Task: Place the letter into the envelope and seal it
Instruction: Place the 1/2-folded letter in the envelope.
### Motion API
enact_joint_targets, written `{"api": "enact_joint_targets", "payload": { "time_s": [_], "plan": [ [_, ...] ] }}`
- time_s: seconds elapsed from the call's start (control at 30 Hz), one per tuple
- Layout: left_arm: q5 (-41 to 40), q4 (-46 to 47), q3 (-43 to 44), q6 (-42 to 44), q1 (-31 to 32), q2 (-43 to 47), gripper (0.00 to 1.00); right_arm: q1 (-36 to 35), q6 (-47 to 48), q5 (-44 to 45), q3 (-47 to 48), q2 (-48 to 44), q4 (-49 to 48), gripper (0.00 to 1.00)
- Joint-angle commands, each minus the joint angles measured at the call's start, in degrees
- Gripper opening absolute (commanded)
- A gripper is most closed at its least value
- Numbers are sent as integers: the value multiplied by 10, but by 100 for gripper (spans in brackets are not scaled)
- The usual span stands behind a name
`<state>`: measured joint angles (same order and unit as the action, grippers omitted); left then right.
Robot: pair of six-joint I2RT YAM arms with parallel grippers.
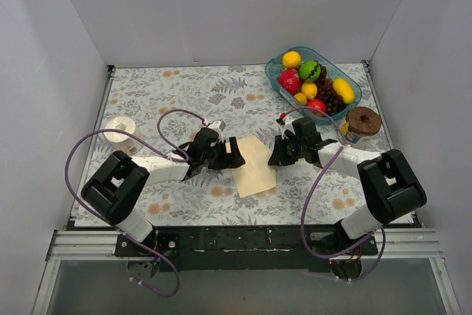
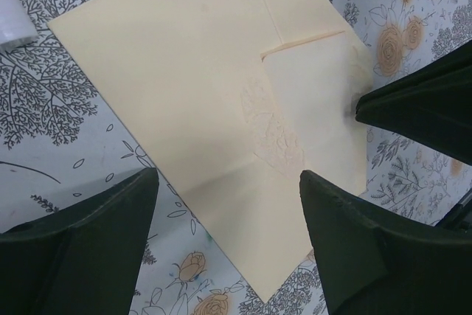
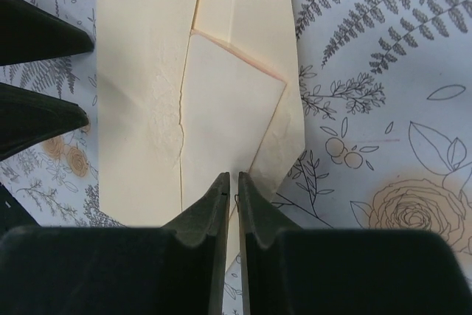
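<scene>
Right claw (image 3: pixel 231 176): jaws drawn almost together at the right edge of the envelope (image 3: pixel 140 57). A sliver of cream paper shows in the slit, so I judge it nipped on that edge.
Left claw (image 2: pixel 227 175): jaws wide apart, hovering over the envelope's left part and holding nothing.
Handling of the envelope: thin paper, feather-light and limp. It is likely to slide on the table and crease easily.
Hold points: an edge or corner, where thin paper can be nipped; the flat middle can only be pressed.
Look of the envelope: pale cream-yellow, with a paler panel folded over its body, crinkled along the fold.
Place of the envelope: flat on the table (image 1: pixel 184 94), midway between the left and right edges, nearer the near edge.
Place of the letter (image 3: pixel 243 59): only a thin salmon edge peeks out from under the panel, so it seems to be inside.
Fruit basket (image 1: pixel 352 86): far right corner.
Brown-lidded jar (image 1: pixel 363 122): right edge, beside the basket.
White tape roll (image 1: pixel 122 132): left edge.
</scene>
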<state>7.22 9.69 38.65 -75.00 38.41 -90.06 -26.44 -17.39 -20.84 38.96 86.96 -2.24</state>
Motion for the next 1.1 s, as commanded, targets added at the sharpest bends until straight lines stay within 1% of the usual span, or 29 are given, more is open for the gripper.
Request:
{"api": "enact_joint_targets", "payload": {
  "time_s": [0.0, 0.27, 0.47, 0.57, 0.6, 0.8, 0.9, 1.07],
  "plan": [
    [16, -4, 13, 21, -7, -14, 77, -4, 24, -14, 38, 14, 14, 16],
    [29, -2, 24, 33, -8, -31, 76, -5, 33, -26, 68, 48, 22, 16],
    [29, 1, 18, 33, -8, -32, 76, -5, 28, -7, 70, 47, 22, 17],
    [29, 2, 12, 31, -9, -29, 76, -5, 24, 8, 64, 30, 22, 22],
    [30, 3, 10, 30, -9, -28, 76, -5, 23, 12, 61, 25, 37, 25],
    [33, 6, 9, 29, -11, -29, 76, -4, 18, 34, 54, -7, 44, 35],
    [33, 6, 11, 29, -11, -31, 76, -5, 15, 43, 53, -14, 48, 37],
    [36, 7, 13, 29, -11, -35, 76, -5, 14, 56, 59, -5, 52, 38]
  ]
}}
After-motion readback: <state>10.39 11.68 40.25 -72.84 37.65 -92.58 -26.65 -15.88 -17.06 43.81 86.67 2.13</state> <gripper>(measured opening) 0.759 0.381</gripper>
